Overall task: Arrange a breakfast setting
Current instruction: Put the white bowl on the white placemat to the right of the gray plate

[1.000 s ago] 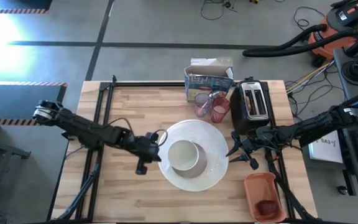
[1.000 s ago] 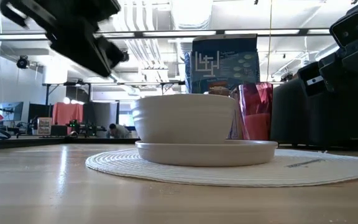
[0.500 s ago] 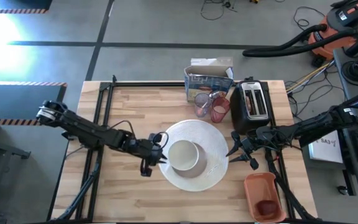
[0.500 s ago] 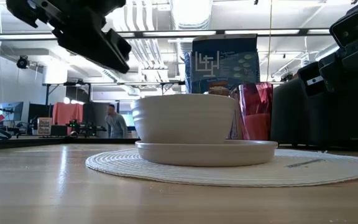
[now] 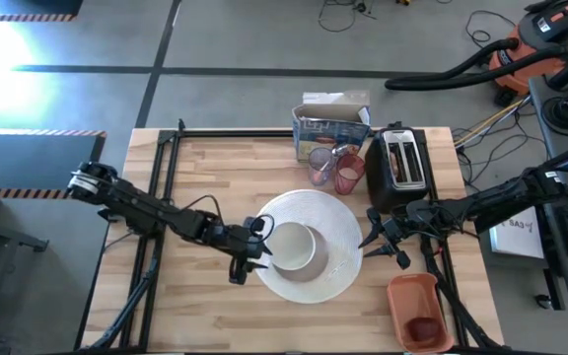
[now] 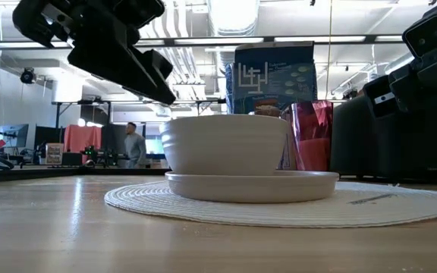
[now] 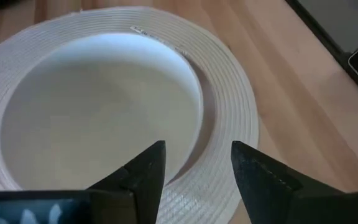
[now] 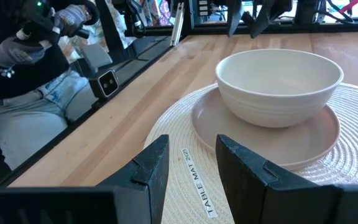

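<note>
A small white bowl (image 5: 291, 247) stands on a small plate (image 8: 316, 143), which lies on a round woven white mat (image 5: 338, 222) at the table's middle. My left gripper (image 5: 257, 252) hovers open over the bowl's left rim (image 7: 194, 118), one finger over the inside and one over the outside, clear above it in the low view (image 6: 154, 80). My right gripper (image 5: 371, 240) waits open at the mat's right edge, low over the table, with nothing between its fingers. A translucent pink cup (image 5: 320, 166) stands at the back. A dark red fruit (image 5: 422, 328) lies in the orange tray (image 5: 417, 296).
A red cup (image 5: 349, 176) stands beside the pink one, a blue-and-white box (image 5: 329, 126) behind them, and a black toaster (image 5: 402, 168) to their right. A person (image 8: 36, 81) sits beyond the table's front edge. Bare wood lies left of and in front of the mat.
My left gripper has moved toward the table's right edge and a little down, from beside the mat's left edge to over the bowl's left rim. The bowl, plate and mat have stayed put.
</note>
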Motion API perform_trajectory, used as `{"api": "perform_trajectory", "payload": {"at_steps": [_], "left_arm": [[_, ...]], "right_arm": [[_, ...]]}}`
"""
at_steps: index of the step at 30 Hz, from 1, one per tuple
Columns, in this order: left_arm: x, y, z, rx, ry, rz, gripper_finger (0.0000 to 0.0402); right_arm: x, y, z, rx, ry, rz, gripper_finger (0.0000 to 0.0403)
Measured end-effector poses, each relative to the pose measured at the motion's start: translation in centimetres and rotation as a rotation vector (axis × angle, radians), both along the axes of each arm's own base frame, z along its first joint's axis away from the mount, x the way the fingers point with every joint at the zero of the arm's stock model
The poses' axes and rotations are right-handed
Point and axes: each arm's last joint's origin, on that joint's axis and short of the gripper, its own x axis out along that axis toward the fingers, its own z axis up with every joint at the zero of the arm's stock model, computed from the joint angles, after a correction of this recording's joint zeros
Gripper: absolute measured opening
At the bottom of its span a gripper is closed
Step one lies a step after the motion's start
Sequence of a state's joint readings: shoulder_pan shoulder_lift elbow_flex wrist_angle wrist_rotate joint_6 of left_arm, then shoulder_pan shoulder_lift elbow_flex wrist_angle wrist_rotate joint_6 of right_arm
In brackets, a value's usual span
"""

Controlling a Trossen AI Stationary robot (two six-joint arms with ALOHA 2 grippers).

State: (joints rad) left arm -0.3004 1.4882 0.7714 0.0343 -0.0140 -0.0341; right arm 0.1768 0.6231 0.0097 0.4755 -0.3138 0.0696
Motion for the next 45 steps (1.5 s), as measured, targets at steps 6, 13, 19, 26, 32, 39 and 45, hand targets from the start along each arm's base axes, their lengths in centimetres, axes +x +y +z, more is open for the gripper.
{"api": "perform_trajectory", "payload": {"at_steps": [6,13,19,26,32,39,45], "left_arm": [[0.3,-0.1,-1.0,0.032,0.029,-0.018,0.0161],[1.0,-0.3,-2.8,0.083,0.048,-0.052,0.0148],[1.3,-0.2,-3.4,0.102,0.049,-0.064,0.0133],[1.5,0.3,-3.3,0.144,0.031,-0.083,0.0112],[1.6,0.5,-3.3,0.195,0.011,-0.123,0.0101],[1.7,0.5,-3.2,0.228,-0.012,-0.152,0.0076],[1.8,0.7,-3.2,0.265,-0.021,-0.180,0.0009]], "right_arm": [[0.0,0.0,0.0,-0.001,0.000,0.000,0.0123],[0.0,0.0,0.0,-0.001,0.000,0.000,0.0123],[0.0,0.0,0.0,0.000,0.000,0.000,0.0123],[0.0,0.0,0.0,-0.001,-0.001,0.000,0.0123],[0.0,0.0,0.0,0.000,0.000,0.000,0.0123],[0.0,0.0,0.0,-0.001,-0.001,0.000,0.0123],[0.0,0.0,0.0,-0.001,-0.001,0.000,0.0123]]}}
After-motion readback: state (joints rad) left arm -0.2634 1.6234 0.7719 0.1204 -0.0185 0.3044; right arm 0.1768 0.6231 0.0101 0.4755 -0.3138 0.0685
